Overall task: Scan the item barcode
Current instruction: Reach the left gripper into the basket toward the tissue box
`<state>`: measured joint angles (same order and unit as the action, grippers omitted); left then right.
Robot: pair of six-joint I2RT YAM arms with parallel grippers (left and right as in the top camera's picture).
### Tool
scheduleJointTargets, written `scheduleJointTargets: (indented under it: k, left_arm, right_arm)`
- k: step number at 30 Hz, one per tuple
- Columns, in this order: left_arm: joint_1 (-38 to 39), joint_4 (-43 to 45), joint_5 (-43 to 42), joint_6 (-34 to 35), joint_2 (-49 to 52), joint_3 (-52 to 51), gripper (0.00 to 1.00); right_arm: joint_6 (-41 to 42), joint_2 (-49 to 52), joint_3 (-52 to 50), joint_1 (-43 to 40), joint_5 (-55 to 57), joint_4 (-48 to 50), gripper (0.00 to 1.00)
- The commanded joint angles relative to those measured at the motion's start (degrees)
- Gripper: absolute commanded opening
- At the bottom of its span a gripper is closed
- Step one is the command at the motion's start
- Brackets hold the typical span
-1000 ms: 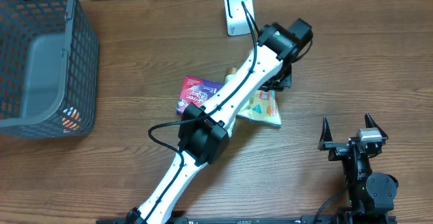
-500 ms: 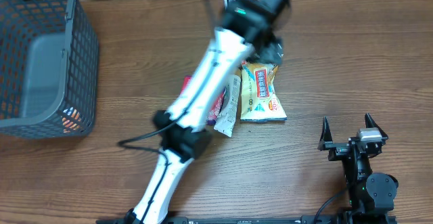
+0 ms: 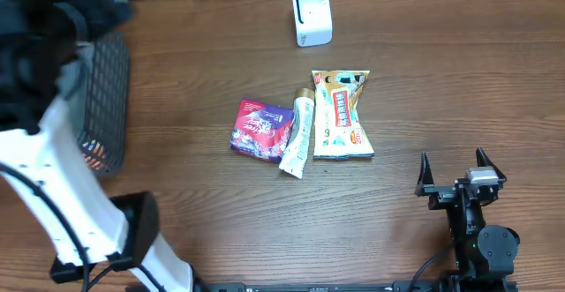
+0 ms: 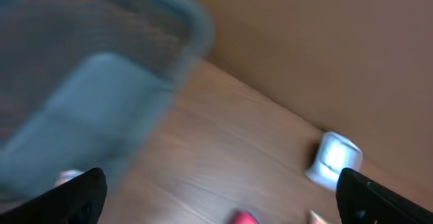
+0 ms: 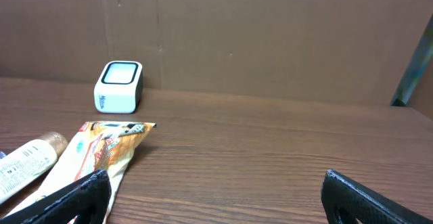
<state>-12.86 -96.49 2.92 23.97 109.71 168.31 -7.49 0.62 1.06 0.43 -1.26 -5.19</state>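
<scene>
Wood-grain table point(image 3: 441, 80); brown wall point(image 5: 270, 34) behind, possibly cardboard; scanner point(image 3: 312, 16) near it.

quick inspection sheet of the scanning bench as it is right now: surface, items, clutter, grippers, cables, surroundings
surface: wooden table, no spills seen
job's things: white barcode scanner at the far edge; yellow snack packet, white tube and purple pouch side by side mid-table
clutter: grey mesh basket at the left, partly hidden by the blurred left arm
grippers: left gripper open, empty, by the basket; right gripper open, empty, near right
cables: black cable at the right arm's base
surroundings: brown wall behind the table
</scene>
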Motion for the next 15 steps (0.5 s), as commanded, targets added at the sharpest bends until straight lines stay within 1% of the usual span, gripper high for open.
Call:
scheduleJointTargets:
  k: [1, 4, 5, 7, 10, 15]
  left_arm:
    - [-12.7, -0.3, 0.5, -0.6, 0.5, -4.7, 1.0]
    - [-19.4, -0.1, 1.0, -0.6, 0.9, -9.4, 1.0]
    - [-22.9, 0.2, 0.9, -0.6, 1.7, -12.4, 1.0]
    - [-25.9, 1.2, 1.1, -1.6, 3.5, -16.2, 1.0]
    - [-28.2, 3.1, 0.4, -2.2, 7.6, -18.9, 1.0]
    - [-27.7, 2.5, 0.2, -3.9, 12.7, -18.9, 1.0]
  right_arm:
    - [0.2, -0.5, -0.6, 0.3, 0.1, 0.3, 1.0]
    - [0.2, -0.5, -0.6, 0.3, 0.1, 0.3, 1.0]
    - [0.2, -0.5, -0.6, 0.3, 0.1, 0.4, 1.0]
    - [0.2, -0.5, -0.6, 0.3, 0.1, 0.3, 1.0]
    - [0.2, -0.5, -0.6, 0.3, 0.1, 0.4, 1.0]
    - [0.2, -0.5, -0.6, 0.3, 0.1, 0.3, 1.0]
